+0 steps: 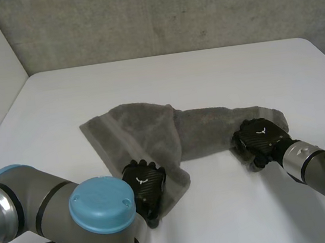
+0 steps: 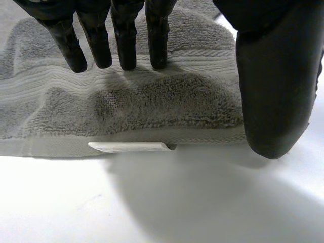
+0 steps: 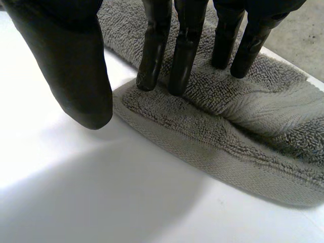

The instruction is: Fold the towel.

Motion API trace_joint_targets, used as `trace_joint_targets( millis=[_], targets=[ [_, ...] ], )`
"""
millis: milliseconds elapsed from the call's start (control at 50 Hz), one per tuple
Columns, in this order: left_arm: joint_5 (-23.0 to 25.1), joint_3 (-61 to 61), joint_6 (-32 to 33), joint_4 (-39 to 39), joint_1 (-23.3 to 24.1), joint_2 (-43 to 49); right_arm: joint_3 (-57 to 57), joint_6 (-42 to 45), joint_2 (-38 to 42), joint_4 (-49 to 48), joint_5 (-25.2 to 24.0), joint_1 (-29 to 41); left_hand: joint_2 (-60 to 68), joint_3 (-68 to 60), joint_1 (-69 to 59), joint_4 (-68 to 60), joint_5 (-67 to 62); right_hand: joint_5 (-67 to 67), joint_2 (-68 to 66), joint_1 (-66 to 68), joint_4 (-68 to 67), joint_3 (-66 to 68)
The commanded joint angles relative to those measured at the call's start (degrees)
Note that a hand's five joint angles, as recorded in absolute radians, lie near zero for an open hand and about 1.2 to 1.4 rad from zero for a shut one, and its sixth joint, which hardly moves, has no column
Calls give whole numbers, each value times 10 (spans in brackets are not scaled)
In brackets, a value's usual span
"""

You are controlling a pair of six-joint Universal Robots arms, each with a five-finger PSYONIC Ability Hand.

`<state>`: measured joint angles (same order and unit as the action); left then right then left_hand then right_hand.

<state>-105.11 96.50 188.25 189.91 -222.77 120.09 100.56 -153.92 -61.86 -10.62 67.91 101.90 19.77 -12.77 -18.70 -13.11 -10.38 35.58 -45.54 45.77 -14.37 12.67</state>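
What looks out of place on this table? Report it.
The towel lies askew and rumpled. The end under the left hand is fairly flat, while the other end is bunched narrow. A white label sticks out from the hem by that hand. Nothing looks spilled or damaged.

Soft, diffuse light fills the scene, leaving the smooth white counter bright and the rough concrete wall behind it duller and mottled. In both wrist views the counter glares almost to pure white. There the rumpled grey terry towel lays only a thin, soft-edged shadow along its hem.
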Motion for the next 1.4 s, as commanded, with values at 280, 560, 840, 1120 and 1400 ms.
trace_joint_targets(
  millis=[280, 560, 840, 1120, 1400],
  targets=[
    [-7, 0, 0, 5, 0, -6, -8, 3, 22, -18, 0, 1, 10, 28, -21, 31, -4, 44, -44, 42, 44, -27],
    [-7, 0, 0, 5, 0, -8, -13, 4, 32, -25, -1, 1, 10, 28, -21, 31, -4, 224, -225, 222, 44, -27],
    [-7, 0, -2, 5, -2, -10, -7, -13, -19, -26, -1, 1, 9, 28, -19, 31, -3, 344, -345, 342, 44, -27],
    [-9, 5, -11, 5, 1, -12, -14, -68, -70, -31, -2, -15, -28, 28, 18, 31, 34, 344, -345, 342, 44, -27],
    [-10, 1, -15, 5, 13, 1, -12, -67, -69, -29, -8, -27, -13, 28, 2, 31, 19, 344, -345, 342, 44, -27]
  ],
)
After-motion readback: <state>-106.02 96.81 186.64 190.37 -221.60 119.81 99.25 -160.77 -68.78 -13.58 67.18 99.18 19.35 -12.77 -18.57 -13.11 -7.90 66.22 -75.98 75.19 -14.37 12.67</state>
